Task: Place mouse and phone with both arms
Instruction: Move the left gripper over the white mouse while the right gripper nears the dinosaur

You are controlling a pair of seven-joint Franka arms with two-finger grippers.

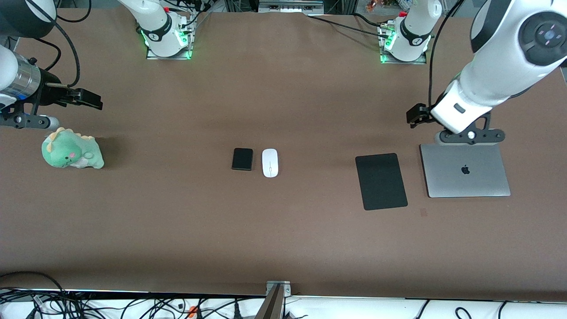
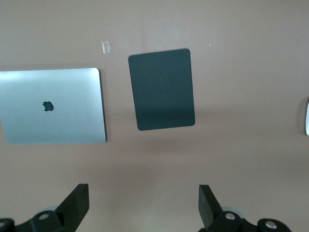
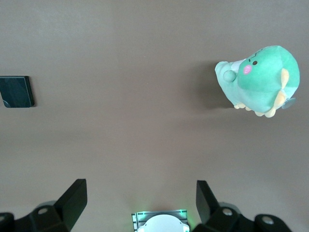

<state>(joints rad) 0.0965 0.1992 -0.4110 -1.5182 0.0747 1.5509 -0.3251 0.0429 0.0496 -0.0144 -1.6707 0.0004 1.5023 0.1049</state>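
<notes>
The white mouse point(image 1: 269, 162) lies at the table's middle, with the small black phone point(image 1: 242, 159) close beside it toward the right arm's end. The two do not touch. My left gripper point(image 1: 415, 117) hangs open and empty over the bare table just off the laptop's corner; in the left wrist view point(image 2: 144, 203) only the mouse's edge point(image 2: 307, 116) shows. My right gripper point(image 1: 92, 100) hangs open and empty over the table near the plush toy; the right wrist view point(image 3: 141, 200) shows the phone point(image 3: 16, 91) far off.
A large flat black mouse pad point(image 1: 381, 181) and a closed silver laptop point(image 1: 464, 170) lie side by side at the left arm's end. A green plush dinosaur point(image 1: 72, 151) sits at the right arm's end. The arm bases point(image 1: 165, 33) stand along the table's back edge.
</notes>
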